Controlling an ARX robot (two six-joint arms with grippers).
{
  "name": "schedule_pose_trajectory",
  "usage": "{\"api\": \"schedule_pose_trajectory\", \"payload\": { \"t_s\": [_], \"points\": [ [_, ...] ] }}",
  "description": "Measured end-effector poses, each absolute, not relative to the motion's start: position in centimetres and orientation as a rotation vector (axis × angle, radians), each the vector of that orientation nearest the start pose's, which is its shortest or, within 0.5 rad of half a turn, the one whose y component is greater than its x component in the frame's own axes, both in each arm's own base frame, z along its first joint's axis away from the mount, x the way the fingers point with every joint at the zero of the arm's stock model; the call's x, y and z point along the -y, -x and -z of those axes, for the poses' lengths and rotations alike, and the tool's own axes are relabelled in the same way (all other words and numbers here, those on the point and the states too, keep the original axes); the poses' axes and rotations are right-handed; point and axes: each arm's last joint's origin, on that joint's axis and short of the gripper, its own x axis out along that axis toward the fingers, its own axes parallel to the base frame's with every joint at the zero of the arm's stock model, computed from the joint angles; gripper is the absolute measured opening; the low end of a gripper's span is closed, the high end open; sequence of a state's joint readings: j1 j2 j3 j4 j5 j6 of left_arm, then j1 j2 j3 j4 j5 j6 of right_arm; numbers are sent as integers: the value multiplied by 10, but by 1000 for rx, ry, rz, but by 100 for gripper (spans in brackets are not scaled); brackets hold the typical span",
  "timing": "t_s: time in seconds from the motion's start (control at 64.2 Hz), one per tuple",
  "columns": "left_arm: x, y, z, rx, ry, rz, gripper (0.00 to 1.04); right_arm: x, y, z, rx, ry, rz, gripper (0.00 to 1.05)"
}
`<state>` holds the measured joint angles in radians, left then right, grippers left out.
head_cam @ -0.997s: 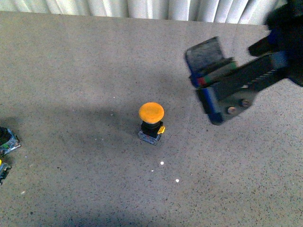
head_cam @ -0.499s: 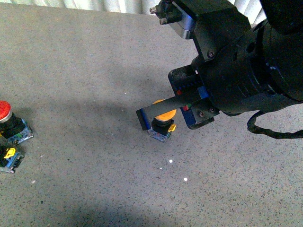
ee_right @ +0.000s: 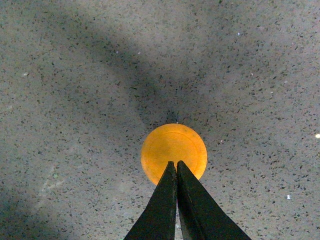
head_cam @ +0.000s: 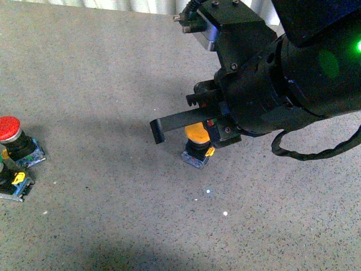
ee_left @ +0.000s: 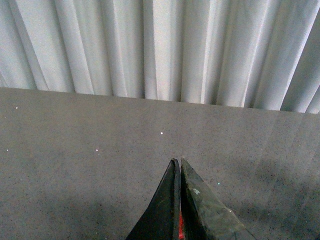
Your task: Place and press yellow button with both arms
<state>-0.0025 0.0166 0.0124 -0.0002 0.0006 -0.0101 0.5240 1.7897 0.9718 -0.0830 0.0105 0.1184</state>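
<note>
The yellow button point(head_cam: 197, 136) stands upright on the grey table, its cap partly hidden under my right arm point(head_cam: 293, 73). My right gripper point(head_cam: 158, 131) is shut, its flat black fingers reaching out over the button. In the right wrist view the shut gripper point(ee_right: 176, 164) points at the near edge of the round yellow cap point(ee_right: 173, 150), empty; I cannot tell if it touches. My left gripper point(ee_left: 177, 161) is shut and empty above bare table, facing the curtain; it is out of the front view.
A red-capped button point(head_cam: 10, 130) and a green-capped black unit with a yellow tab point(head_cam: 15, 182) stand at the table's left edge. A white pleated curtain point(ee_left: 160, 45) hangs behind the table's far edge.
My right arm has swung in from the right and come down over the yellow button, with its shut fingers now reaching across the cap. The button has stayed upright.
</note>
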Motion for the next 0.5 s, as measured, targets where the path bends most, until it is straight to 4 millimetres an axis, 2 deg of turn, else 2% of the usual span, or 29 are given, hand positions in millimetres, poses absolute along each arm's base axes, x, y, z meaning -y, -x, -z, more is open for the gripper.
{"api": "schedule_pose_trajectory", "payload": {
  "t_s": [0.499],
  "points": [
    [0,-98,-166,-4,10,3,1,-173,-314,-137,-950,93,-417,1]
  ]
}}
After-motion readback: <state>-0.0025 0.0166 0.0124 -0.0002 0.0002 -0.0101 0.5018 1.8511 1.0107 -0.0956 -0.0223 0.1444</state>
